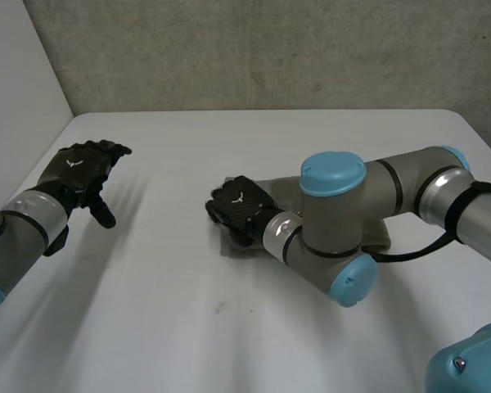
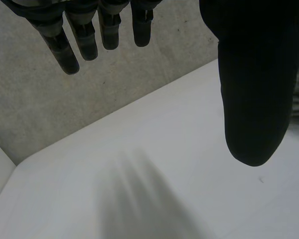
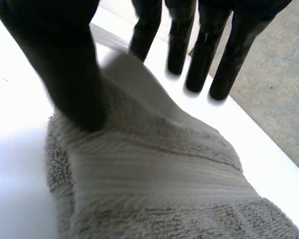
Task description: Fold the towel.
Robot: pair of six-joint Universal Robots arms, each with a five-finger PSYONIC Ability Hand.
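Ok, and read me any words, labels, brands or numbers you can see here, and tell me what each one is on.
None: no words or numbers can be read.
Back of the left hand: a small white emblem, no letters.
Back of the right hand: the same small emblem.
On the towel and the table: no print or tag visible.

- The table (image 1: pixel 180 319) lies bare between the left robot hand (image 1: pixel 80 173) and the right robot hand (image 1: pixel 239 210), leaving a wide lane from near edge to far edge
- The folded towel (image 1: pixel 283 190) and the right arm (image 1: pixel 393 196) lying over it block the right side's middle
- A grey wall (image 1: pixel 270 49) closes the far edge, and a white wall (image 1: pixel 16 74) closes the left side
- The left robot hand hangs above bare table, fingers relaxed
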